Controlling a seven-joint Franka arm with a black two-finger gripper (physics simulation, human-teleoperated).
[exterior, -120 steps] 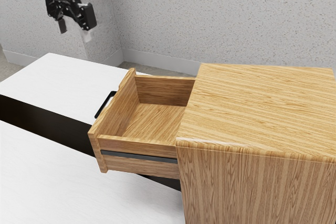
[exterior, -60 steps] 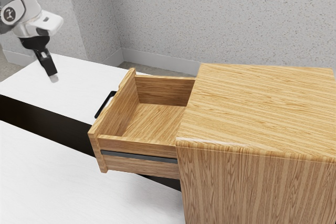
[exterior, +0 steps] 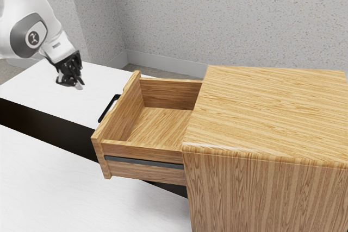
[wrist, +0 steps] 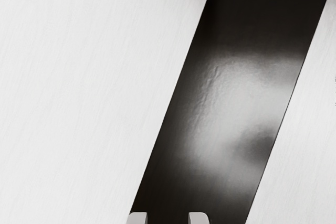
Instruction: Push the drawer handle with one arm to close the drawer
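In the exterior view my gripper (exterior: 80, 84) hangs above the white surface at the left, apart from the drawer and tilted toward the view's right. Two pale fingertips stand apart at the lower edge of the wrist view, with nothing held in the gripper (wrist: 168, 217). The wooden drawer (exterior: 155, 126) is pulled well out of its cabinet (exterior: 266, 112), its inside bare. A black bar handle (exterior: 109, 108) is on the drawer's front, which faces the exterior view's left. Between gripper and handle there is a wide gap.
White table surfaces (exterior: 51, 91) lie on both sides of a long dark band (exterior: 43, 131). The same glossy dark band (wrist: 231, 103) runs slantwise under my hand in the wrist view. A speckled wall (exterior: 228, 20) stands behind the cabinet.
My hand has come down from high at the exterior view's left, then moved toward the handle's side and turned. Drawer and cabinet have stayed put.
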